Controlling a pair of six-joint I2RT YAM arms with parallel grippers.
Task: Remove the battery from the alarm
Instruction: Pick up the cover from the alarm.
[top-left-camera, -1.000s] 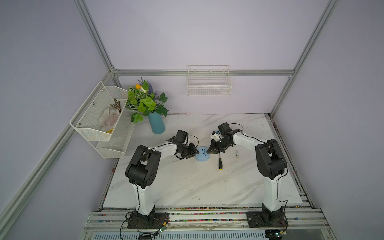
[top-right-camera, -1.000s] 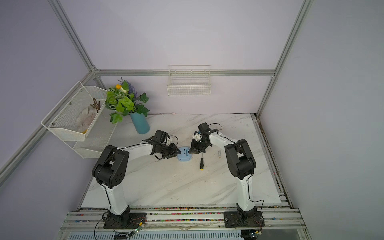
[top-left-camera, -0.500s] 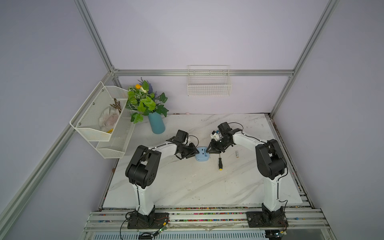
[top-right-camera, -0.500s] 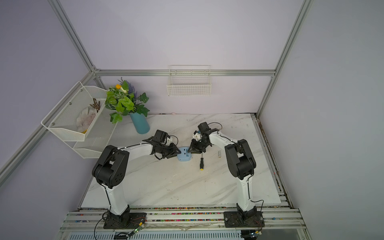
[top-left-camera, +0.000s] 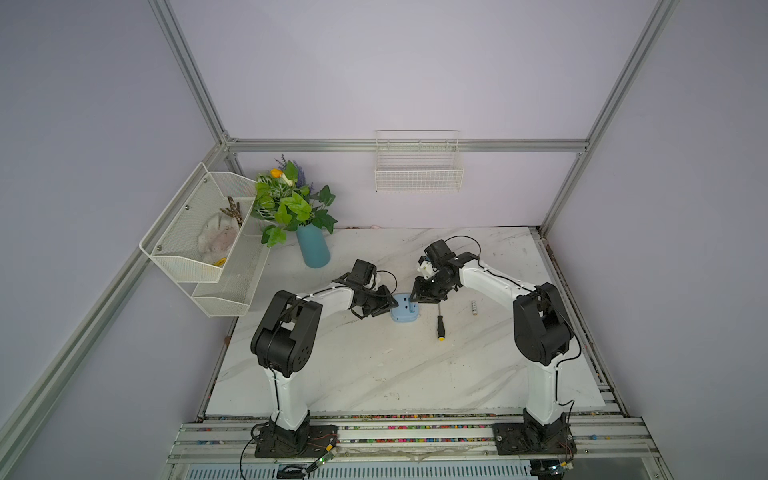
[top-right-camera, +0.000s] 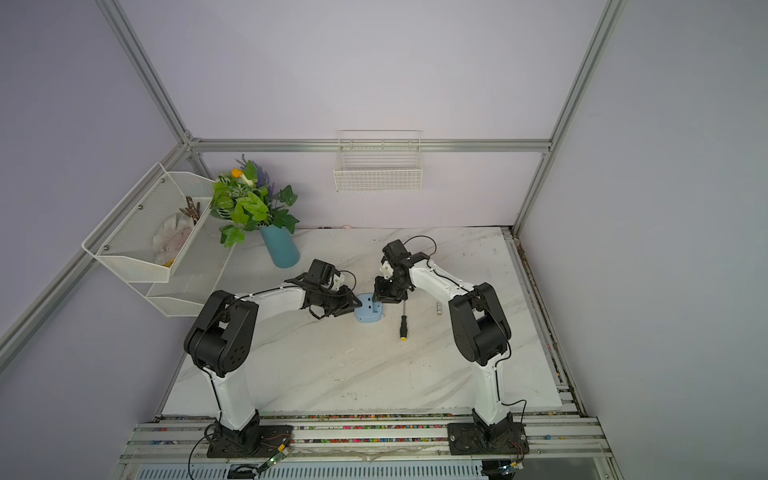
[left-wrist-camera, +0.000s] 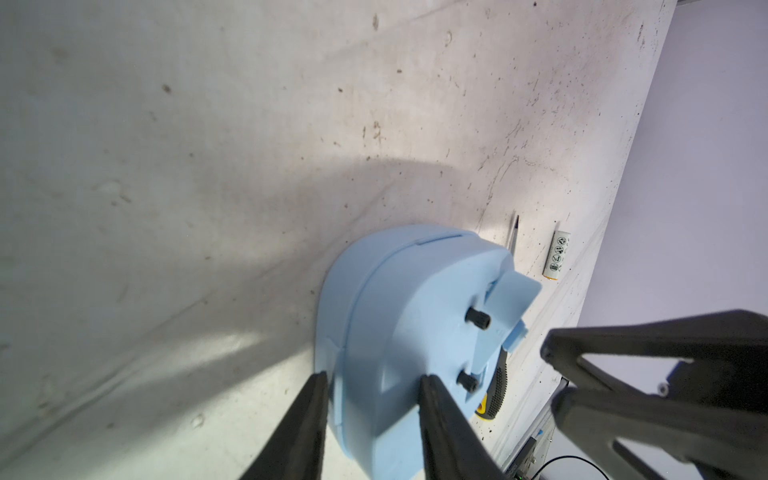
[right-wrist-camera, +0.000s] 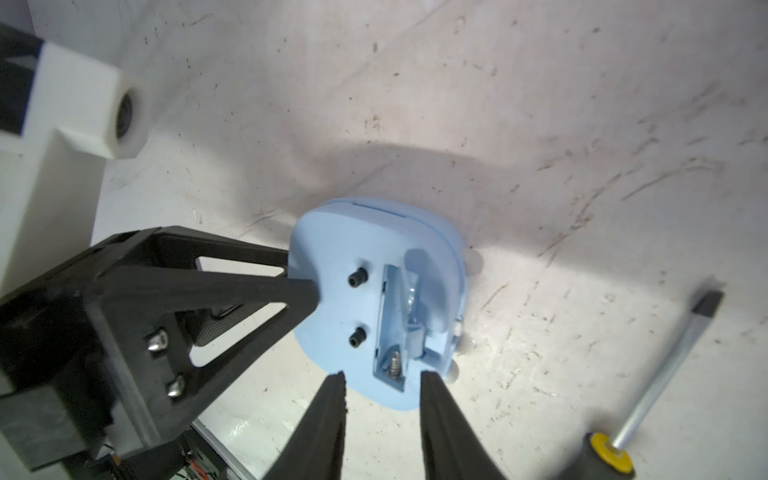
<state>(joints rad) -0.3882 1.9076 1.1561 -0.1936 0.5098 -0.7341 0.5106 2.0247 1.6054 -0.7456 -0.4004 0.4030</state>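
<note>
The right claw (right-wrist-camera: 381, 376) has parted, empty; left claw (left-wrist-camera: 374, 376) clamps the alarm (left-wrist-camera: 395, 299). The battery (top-left-camera: 474, 308) lies centre-right on the counter (top-left-camera: 374, 374): seemingly done.

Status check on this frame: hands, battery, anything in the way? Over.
Left hand clamped on the alarm's edge. Right hand open, empty, over its open compartment. The battery is out, on the table past the screwdriver. Nothing blocking.

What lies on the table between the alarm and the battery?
The screwdriver, lying apart from both the alarm and the battery, as both top views show.
</note>
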